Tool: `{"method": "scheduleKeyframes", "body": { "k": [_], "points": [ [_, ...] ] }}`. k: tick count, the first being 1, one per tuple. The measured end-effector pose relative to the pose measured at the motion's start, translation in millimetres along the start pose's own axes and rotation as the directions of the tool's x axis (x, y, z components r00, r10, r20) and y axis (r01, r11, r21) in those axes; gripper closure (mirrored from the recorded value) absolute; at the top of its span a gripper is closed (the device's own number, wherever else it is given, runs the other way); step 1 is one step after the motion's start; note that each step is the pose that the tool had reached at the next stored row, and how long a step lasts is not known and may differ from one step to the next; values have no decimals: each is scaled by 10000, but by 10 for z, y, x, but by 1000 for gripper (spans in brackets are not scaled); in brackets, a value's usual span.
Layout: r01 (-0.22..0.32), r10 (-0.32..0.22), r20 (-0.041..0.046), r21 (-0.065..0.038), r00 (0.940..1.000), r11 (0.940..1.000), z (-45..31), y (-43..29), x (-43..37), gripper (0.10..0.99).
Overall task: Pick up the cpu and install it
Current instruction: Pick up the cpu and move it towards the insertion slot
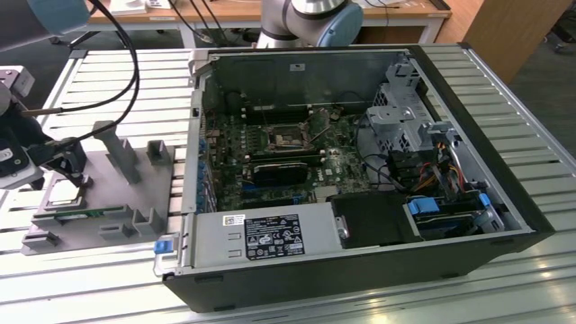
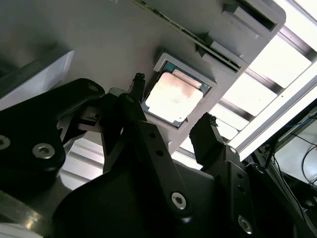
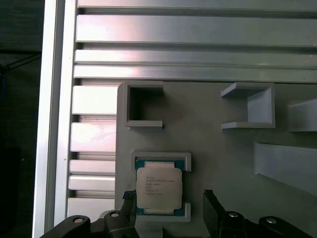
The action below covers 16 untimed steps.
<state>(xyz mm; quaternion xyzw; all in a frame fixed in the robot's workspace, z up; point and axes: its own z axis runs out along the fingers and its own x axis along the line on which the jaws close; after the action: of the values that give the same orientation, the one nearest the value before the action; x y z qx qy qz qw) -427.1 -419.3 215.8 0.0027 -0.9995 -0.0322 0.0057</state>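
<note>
— Two black fingers [image 2: 210, 134] of the gripper [image 3: 168, 196] are seen spread wide, nothing gripped.
— And the shiny silver square cpu [image 3: 159, 188]?
— Seated flat in its grey plastic holder [image 3: 208, 144] between them; the slatted metal table is seen beyond.

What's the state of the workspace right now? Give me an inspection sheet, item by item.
Surface: slatted metal table carrying a grey fixture and an open computer case.
Job's things: cpu seated in its fixture pocket; motherboard socket inside the case.
Clutter: thin green memory stick on the fixture.
Grippers: gripper open, fingers straddling the cpu, not gripping it.
Cables: black cables hang above the table; coloured wiring inside the case.
Surroundings: wooden desk beyond the table.
</note>
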Motion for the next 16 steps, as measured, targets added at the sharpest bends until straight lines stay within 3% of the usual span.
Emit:
{"method": "scheduleKeyframes", "body": {
  "k": [16],
  "points": [
    [-1, 1, -3, 0, 10000, 10000, 142, -9, -1, 439]
  ]
}}
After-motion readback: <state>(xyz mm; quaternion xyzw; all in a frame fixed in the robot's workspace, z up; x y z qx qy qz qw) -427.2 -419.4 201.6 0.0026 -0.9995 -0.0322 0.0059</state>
